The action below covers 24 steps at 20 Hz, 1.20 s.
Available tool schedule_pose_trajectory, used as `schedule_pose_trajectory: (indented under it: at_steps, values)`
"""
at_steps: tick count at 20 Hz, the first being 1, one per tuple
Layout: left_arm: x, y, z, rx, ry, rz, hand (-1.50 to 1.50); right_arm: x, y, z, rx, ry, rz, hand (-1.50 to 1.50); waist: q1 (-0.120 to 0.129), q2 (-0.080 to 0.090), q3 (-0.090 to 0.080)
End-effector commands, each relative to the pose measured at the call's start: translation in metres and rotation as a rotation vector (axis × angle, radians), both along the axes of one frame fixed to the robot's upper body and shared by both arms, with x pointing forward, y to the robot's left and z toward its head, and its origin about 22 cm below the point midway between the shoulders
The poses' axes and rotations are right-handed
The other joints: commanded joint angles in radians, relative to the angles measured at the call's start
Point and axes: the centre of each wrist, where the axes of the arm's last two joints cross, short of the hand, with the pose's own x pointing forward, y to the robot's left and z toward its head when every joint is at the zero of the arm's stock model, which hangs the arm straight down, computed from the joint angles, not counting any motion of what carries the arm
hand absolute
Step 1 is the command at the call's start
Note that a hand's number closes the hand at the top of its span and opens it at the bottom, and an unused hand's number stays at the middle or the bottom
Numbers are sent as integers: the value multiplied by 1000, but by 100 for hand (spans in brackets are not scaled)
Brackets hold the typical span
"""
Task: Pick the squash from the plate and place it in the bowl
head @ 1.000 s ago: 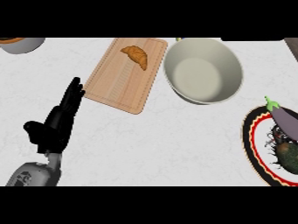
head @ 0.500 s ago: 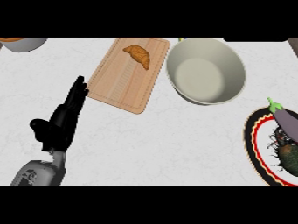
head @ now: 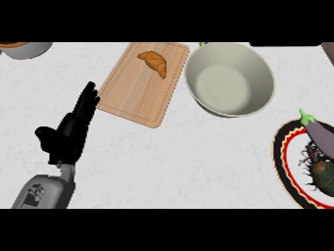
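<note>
Resting at lower left, the left hand (head: 66, 136) shows straight, empty fingers (head: 88, 98); the squash (head: 332, 178) sits far off on the plate (head: 285, 147), lower right.

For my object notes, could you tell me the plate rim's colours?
The plate has a black rim with a red ring inside, seen in the head view.

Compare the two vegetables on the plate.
The eggplant is purple, smooth and long with a green cap; the squash is dark green, rounder and mottled. The eggplant lies at the plate's far side, the squash nearer. Both rest on the plate, untouched.
</note>
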Motion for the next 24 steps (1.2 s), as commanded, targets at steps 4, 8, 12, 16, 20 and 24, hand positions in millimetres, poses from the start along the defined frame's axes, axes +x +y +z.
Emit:
schedule_pose_trajectory:
  at_steps: [4, 8, 12, 16, 20, 24]
  values:
    - [0, -3, 2, -1, 10, -4, 0, 3, -9, 6, 82, -82, 26, -150, 1, 0, 0]
    - [2, 7, -12, -10, 1, 19, 0, -19, -17, -7, 111, -117, 28, -150, -4, 0, 0]
    - [-12, 7, 21, 1, 3, -16, 0, -17, -9, -26, 169, -135, 31, -150, 2, -2, 0]
    - [12, 1, 10, -2, 2, 7, 0, -9, -12, -34, 201, -94, 34, -150, -1, 0, 0]
    - [-16, 0, 4, -12, 15, -16, 0, -4, -5, -35, 231, -104, 35, -150, 2, -1, 0]
    - [-10, 13, 11, 2, 5, -6, 0, -3, -19, -47, 238, -102, 11, -150, 2, 0, 0]
